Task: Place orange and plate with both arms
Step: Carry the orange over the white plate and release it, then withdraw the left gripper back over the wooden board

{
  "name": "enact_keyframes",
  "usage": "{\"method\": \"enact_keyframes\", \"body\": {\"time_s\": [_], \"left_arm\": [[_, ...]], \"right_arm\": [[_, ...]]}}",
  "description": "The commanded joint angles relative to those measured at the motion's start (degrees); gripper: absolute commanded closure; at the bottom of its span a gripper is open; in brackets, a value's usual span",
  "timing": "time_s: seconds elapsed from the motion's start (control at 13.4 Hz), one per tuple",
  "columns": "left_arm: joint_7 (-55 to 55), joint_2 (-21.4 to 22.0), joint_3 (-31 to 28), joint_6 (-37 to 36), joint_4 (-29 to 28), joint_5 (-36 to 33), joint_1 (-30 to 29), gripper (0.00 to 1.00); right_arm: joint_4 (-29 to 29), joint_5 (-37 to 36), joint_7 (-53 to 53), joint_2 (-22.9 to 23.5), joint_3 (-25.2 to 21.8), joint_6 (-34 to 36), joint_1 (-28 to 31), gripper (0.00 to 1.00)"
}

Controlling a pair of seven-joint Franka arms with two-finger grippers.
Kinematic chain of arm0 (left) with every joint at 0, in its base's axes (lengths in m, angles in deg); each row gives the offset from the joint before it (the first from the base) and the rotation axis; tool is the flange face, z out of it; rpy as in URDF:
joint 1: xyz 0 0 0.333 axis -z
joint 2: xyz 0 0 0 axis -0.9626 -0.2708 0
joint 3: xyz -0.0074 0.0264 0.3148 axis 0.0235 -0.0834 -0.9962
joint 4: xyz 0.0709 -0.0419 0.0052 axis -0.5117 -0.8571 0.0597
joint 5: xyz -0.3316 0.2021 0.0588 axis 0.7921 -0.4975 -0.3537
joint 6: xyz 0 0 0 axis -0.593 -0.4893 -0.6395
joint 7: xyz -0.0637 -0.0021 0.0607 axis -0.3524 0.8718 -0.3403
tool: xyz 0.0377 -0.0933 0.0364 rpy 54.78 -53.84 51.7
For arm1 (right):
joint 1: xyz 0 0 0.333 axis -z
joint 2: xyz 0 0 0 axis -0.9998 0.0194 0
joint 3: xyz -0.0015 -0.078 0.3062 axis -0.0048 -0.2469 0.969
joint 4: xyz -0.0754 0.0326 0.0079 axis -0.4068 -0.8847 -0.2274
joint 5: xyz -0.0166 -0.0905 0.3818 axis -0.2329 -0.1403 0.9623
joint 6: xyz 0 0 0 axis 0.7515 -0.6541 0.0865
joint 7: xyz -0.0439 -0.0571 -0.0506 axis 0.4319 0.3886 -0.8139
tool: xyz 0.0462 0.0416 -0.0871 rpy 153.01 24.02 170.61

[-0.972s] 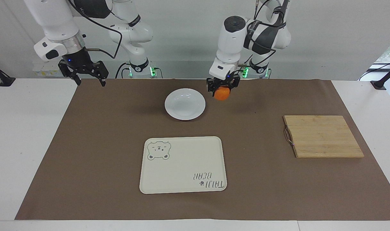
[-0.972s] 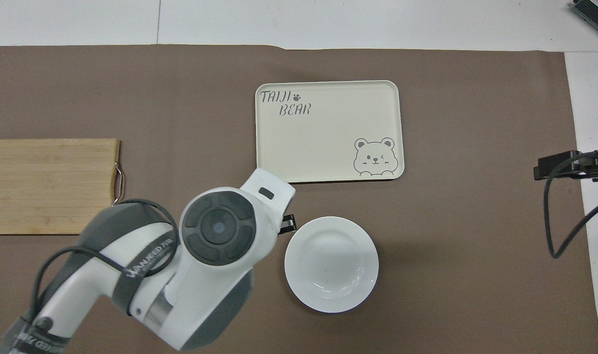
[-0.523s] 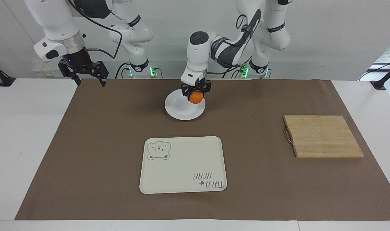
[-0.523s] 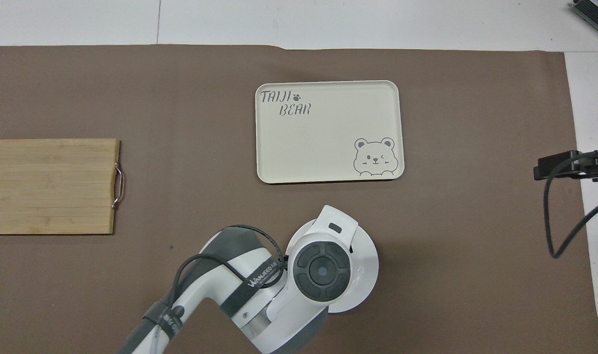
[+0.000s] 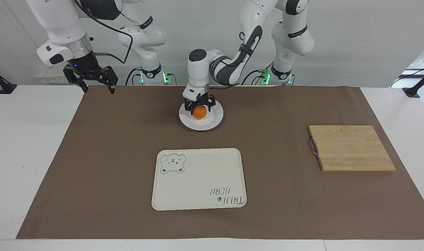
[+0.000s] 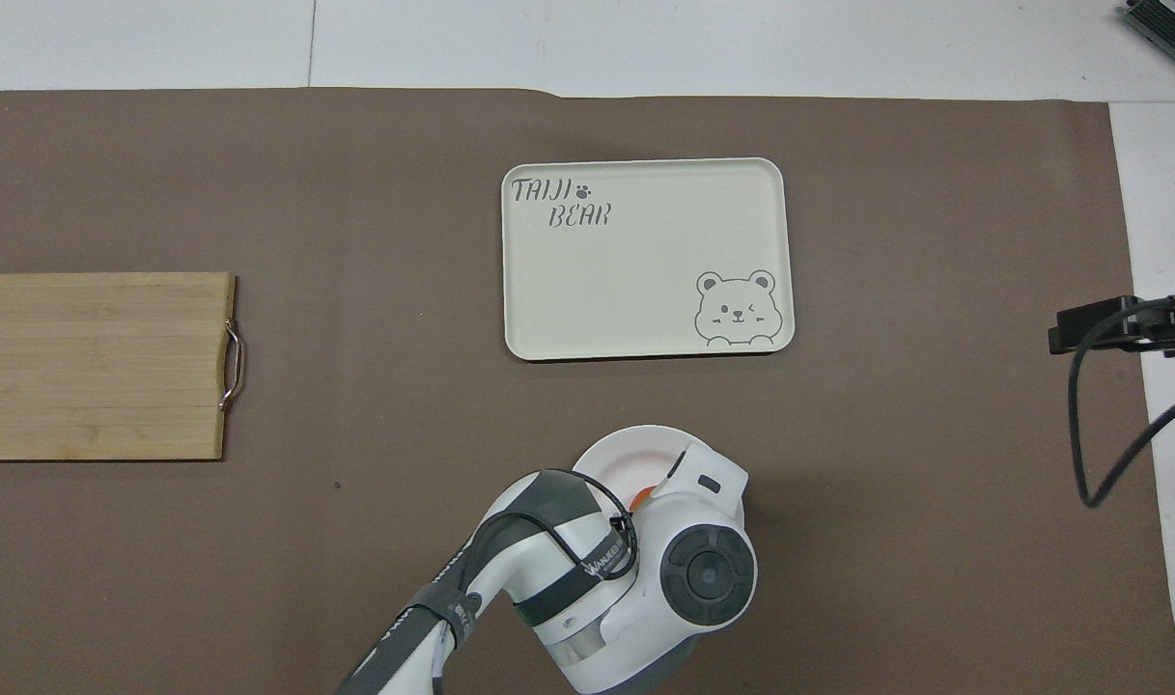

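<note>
We pick up the right arm's black two-finger gripper [image 5: 96, 85] parked in the air over the brown mat's edge at its own end of the bench, fingers spread wide, nothing in them, waiting; moving along, here is the action: the left arm's black gripper [image 5: 199, 106] is down over the round glossy white plate [image 5: 212, 122], and the small bright-orange fruit [image 5: 200, 113] sits in the dish right under it; whether the fingers have let go we cannot tell, as they are down around the fruit; from overhead the white wrist covers most of the plate [image 6: 614, 454] and only a sliver of orange [image 6: 639, 498] peeps out; so we judge this the release step, orange delivered; next, a straight lift clear without nudging the fruit, since it could roll; then the plate likely goes to the cream rectangular bear-printed tray [image 5: 198, 181], lying farther from the robots; the bamboo cutting board [image 5: 350, 148] sits idle toward the left arm's end.
</note>
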Motion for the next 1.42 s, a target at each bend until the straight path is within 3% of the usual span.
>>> {"method": "enact_keyframes", "body": {"time_s": [0.0,0.37,0.6,0.9,1.35], "left_arm": [[-5.7,6.4,-0.4,-6.1,-0.3,-1.2,-3.8,0.00],[-13.8,10.0,-0.7,-13.1,5.2,-0.8,-13.0,0.00],[-28.9,15.4,-0.8,-18.3,6.9,4.3,-21.4,0.00],[-47.5,15.6,-1.2,-26.6,11.2,4.9,-32.1,0.00],[-66.6,17.1,-1.4,-29.5,11.4,4.7,-45.6,0.00]], "right_arm": [[-0.2,0.4,0.0,-0.1,0.3,0.8,0.5,0.00],[-0.2,0.5,0.0,-0.1,0.3,0.7,0.5,0.00],[-0.2,0.5,0.0,-0.1,0.3,0.7,0.5,0.00],[-0.2,0.4,0.1,-0.2,0.2,1.5,0.5,0.00],[2.1,3.1,-0.2,-1.5,0.3,1.4,0.3,0.00]]}}
